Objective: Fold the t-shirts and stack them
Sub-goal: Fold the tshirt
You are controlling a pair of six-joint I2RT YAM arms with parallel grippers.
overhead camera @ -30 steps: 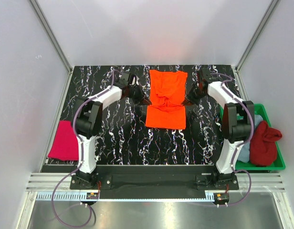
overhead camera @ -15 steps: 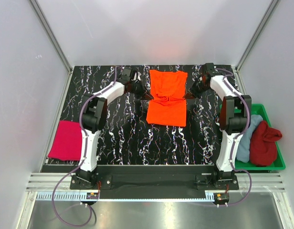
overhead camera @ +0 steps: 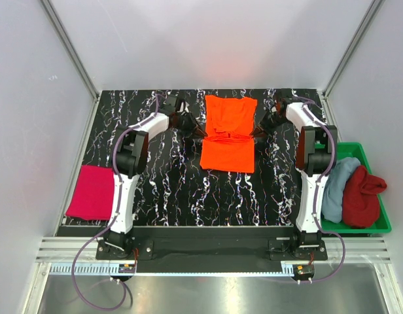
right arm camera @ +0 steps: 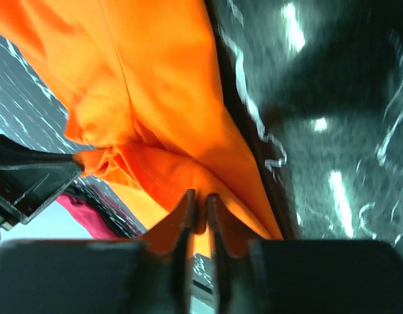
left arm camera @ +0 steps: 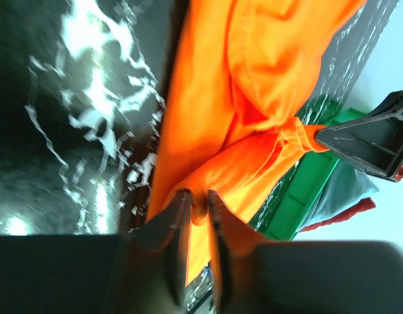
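Observation:
The bright orange t-shirt (overhead camera: 229, 140) lies flat on the black marbled table (overhead camera: 156, 176), with a crosswise fold of bunched cloth at its middle. My left gripper (overhead camera: 203, 133) is at the fold's left end and my right gripper (overhead camera: 254, 134) at its right end. In the left wrist view the left gripper (left arm camera: 196, 196) has its jaws a narrow way apart, with an orange cloth edge (left arm camera: 254, 98) still between them. The right gripper (right arm camera: 200, 196) stands the same on the orange cloth (right arm camera: 156, 78). A folded magenta-pink t-shirt (overhead camera: 90, 191) lies at the table's left edge.
A green tray (overhead camera: 378, 226) off the table's right edge holds a crumpled dark red t-shirt (overhead camera: 362, 196) and a light blue t-shirt (overhead camera: 335, 190). White walls and metal posts close in the back and sides of the table.
Both grippers carried the orange shirt's edge toward the back and laid the fold flatter. Both pairs of jaws have parted slightly.

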